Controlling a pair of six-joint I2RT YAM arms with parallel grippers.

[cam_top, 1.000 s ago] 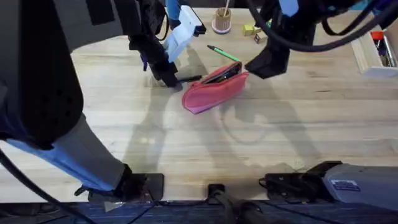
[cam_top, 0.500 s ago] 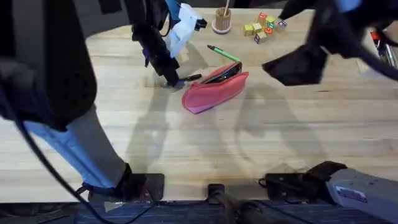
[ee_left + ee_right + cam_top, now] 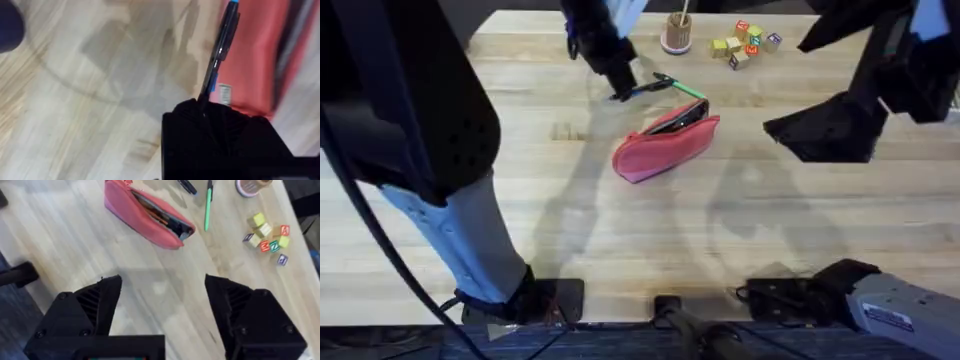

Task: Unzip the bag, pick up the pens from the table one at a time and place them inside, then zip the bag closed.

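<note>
The left gripper (image 3: 620, 90) is clenched on the black pen (image 3: 642, 88), holding it by 1 end above the counter (image 3: 520, 200), just beyond the far side of the bag (image 3: 665, 148). In the left wrist view the pen (image 3: 220, 50) runs straight out from the gripper (image 3: 202, 112), its blue-tipped free end lying over the pink side of the bag (image 3: 260, 55).

That is the relation the coming move turns on: the bag sits toward the robot and slightly right of the held pen, and its long axis runs diagonally, from near-left to far-right. The zipper mouth looks open along the top edge, dark inside, and in the right wrist view something slim already seems to lie within the bag (image 3: 147, 215). The pen lies roughly parallel to that slot, so my judgement is that it needs little turning to run along the opening before it goes down.

The green pen (image 3: 682, 86) rests on the counter just past the bag, touching neither it nor the gripper.

The right gripper (image 3: 162, 305) hangs released, jaws wide, well to the right of the bag. The left arm is plainly the nearer one.
</note>
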